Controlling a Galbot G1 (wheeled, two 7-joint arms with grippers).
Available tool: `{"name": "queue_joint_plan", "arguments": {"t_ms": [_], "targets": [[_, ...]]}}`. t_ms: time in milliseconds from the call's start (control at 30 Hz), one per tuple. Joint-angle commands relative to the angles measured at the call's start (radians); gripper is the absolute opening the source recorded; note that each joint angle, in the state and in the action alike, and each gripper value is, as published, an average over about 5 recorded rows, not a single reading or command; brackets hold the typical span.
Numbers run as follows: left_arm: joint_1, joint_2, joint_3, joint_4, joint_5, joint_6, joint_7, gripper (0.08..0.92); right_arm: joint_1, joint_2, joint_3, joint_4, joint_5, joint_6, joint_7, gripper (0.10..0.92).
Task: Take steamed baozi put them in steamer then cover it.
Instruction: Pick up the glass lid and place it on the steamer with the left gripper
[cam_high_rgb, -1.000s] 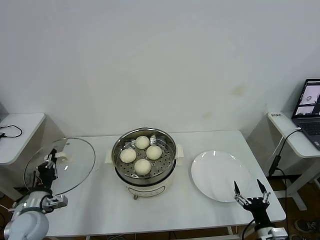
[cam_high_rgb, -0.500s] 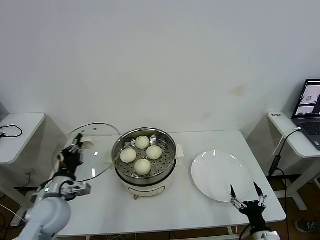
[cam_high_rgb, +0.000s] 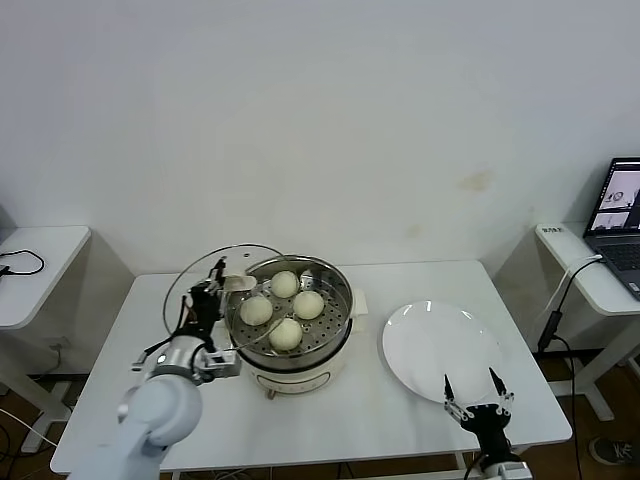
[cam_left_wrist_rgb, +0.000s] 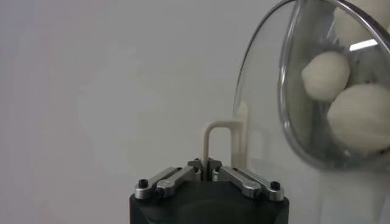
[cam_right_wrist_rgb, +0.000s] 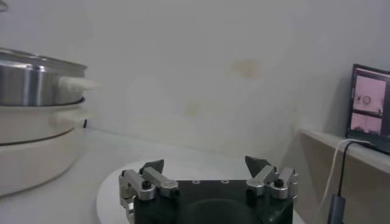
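Observation:
Several cream-white steamed baozi (cam_high_rgb: 285, 333) lie in the shiny steel steamer (cam_high_rgb: 338, 283), which stands mid-table on its cream pot base. My left gripper (cam_high_rgb: 203, 303) is shut on the cream handle (cam_left_wrist_rgb: 211, 139) of the clear glass cover (cam_high_rgb: 215, 268). It holds the cover tilted in the air, and the cover's edge overlaps the steamer's left rim. Through the cover's glass (cam_left_wrist_rgb: 268, 91) the left wrist view shows baozi (cam_left_wrist_rgb: 326, 73). My right gripper (cam_high_rgb: 478, 398) hangs open and empty at the table's front right, just in front of the plate.
A flat white plate (cam_high_rgb: 440, 350) lies right of the steamer. A laptop (cam_high_rgb: 620, 210) sits on a side desk at the far right. Another small table (cam_high_rgb: 35, 260) stands at the left. The right wrist view shows the steamer's side (cam_right_wrist_rgb: 30, 79) farther off.
My left arm has carried the cover from beyond the table's left edge rightward up to the steamer's left rim. The right gripper has drifted slightly left and lower, still open.

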Motion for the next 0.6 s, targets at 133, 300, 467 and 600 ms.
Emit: {"name": "queue_joint_plan", "arguments": {"t_ms": [133,300,467,600], "targets": [[-0.132,-0.113,0.132,0.080,0.176,0.062,0.105,0.132,0.010,0.025,-0.011,-0.024,-0.054,0.001,0.006,0.823],[-0.140,-0.138,0.166,0.089,0.214,0.068,0.119,0.132,0.010,0.028,-0.013,-0.030,-0.058,0.004,0.009,0.823],[-0.137,-0.184,0.209,0.098,0.252,0.069,0.128,0.132,0.009,0.028,-0.010,-0.031,-0.059,0.005,0.010,0.823],[-0.141,-0.220,0.224,0.116,0.268,0.068,0.130,0.132,0.008,0.029,-0.013,-0.032,-0.062,0.005,0.011,0.823]]}}
